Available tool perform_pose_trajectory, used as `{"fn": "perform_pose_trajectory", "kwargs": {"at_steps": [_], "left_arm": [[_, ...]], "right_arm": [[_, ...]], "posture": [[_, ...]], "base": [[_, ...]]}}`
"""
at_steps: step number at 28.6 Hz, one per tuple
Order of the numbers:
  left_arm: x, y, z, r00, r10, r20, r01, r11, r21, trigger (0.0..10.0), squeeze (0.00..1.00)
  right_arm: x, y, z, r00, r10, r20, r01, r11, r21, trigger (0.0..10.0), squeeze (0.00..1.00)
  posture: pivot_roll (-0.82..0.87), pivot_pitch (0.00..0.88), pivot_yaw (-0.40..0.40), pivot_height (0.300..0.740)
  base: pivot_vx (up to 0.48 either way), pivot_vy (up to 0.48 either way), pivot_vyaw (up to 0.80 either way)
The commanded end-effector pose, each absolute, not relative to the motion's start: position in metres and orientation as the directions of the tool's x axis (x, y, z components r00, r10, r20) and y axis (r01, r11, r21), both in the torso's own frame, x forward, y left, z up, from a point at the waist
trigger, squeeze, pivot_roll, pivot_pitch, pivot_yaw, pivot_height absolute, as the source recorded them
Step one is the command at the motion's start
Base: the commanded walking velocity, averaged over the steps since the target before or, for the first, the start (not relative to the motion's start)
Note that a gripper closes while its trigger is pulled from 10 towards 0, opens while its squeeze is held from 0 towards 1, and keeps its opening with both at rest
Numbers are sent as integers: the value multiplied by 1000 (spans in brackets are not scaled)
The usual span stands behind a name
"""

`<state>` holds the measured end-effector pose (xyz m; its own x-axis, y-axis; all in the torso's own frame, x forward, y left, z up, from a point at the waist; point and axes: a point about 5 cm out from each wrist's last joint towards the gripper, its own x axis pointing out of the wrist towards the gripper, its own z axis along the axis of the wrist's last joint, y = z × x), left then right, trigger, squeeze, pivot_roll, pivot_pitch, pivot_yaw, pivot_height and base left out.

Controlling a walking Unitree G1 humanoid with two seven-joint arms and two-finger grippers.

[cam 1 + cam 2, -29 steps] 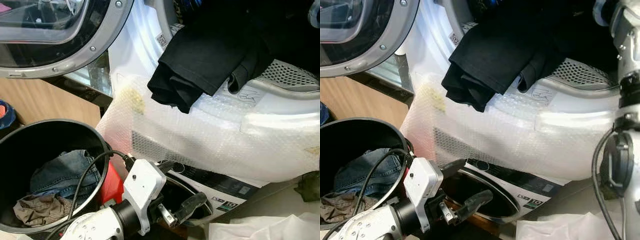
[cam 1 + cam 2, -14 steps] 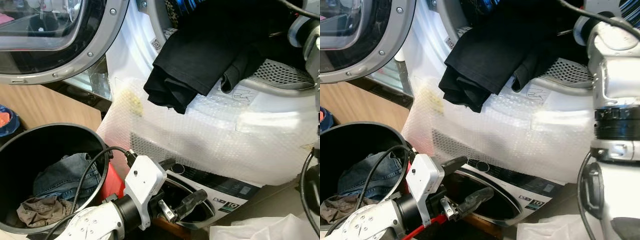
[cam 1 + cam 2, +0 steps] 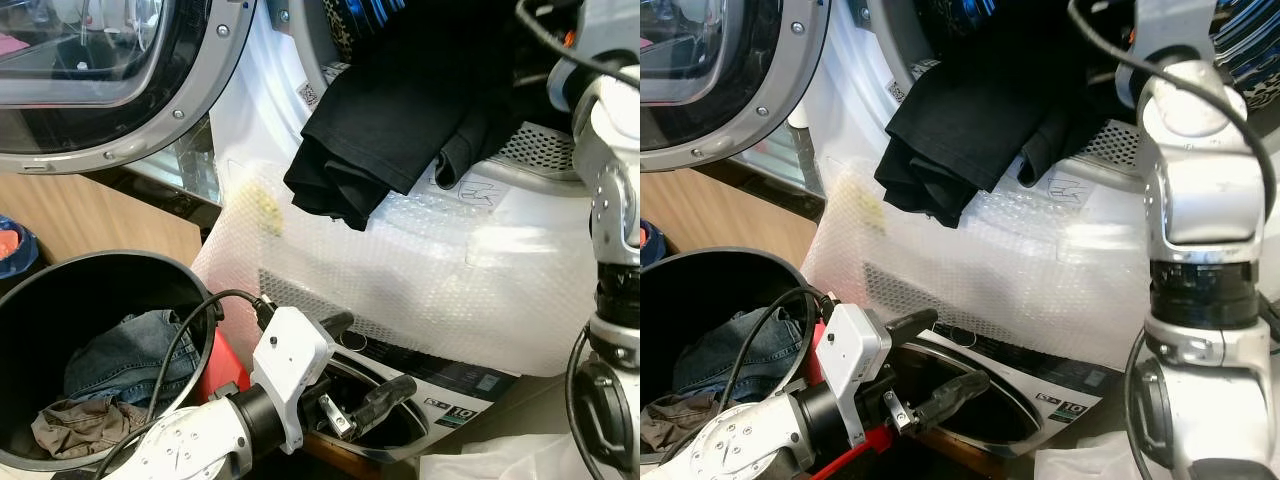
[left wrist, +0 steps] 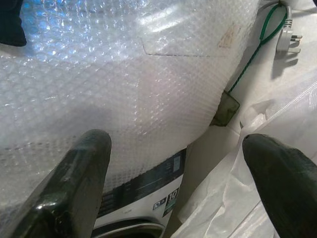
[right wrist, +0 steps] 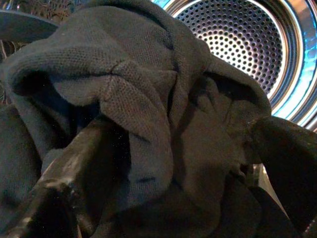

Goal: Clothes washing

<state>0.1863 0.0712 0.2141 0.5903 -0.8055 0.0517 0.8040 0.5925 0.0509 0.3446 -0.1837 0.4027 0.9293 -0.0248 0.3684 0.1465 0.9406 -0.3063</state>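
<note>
One black garment between right tool's spread fingers, left tool open

Drum mouth: lower rim blocked by draped black garment; perforated drum open behind it. Washer front: covered in bubble wrap. Left hand: fingers spread, open gap between. Black bin: open-topped, jeans low inside.
</note>
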Motion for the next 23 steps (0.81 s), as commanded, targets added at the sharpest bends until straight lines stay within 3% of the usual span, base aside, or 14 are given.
{"fn": "perform_pose_trajectory", "kwargs": {"at_steps": [1,11,12,14,23], "left_arm": [[185,69,215,576,-816,60,814,578,56,10000,0],[188,69,215,568,-821,66,818,571,65,10000,0],[188,69,215,567,-821,64,818,571,70,10000,0],[189,69,215,567,-821,63,818,570,72,10000,0],[189,69,214,565,-822,66,819,569,73,10000,0]], "right_arm": [[337,-191,409,918,-51,393,183,934,-308,10000,0],[313,-199,396,919,74,387,17,974,-225,10000,0],[308,-198,392,907,145,397,-73,979,-190,10000,0],[305,-197,390,899,174,403,-111,978,-176,10000,0],[300,-198,389,899,184,397,-124,977,-172,10000,0]], "posture": [[-64,95,-165,740],[-62,78,-153,740],[-59,73,-148,740],[-59,73,-148,740],[-59,73,-148,740]], "base": [[0,0,0],[0,0,0],[0,0,0],[0,0,0],[0,0,0]]}}
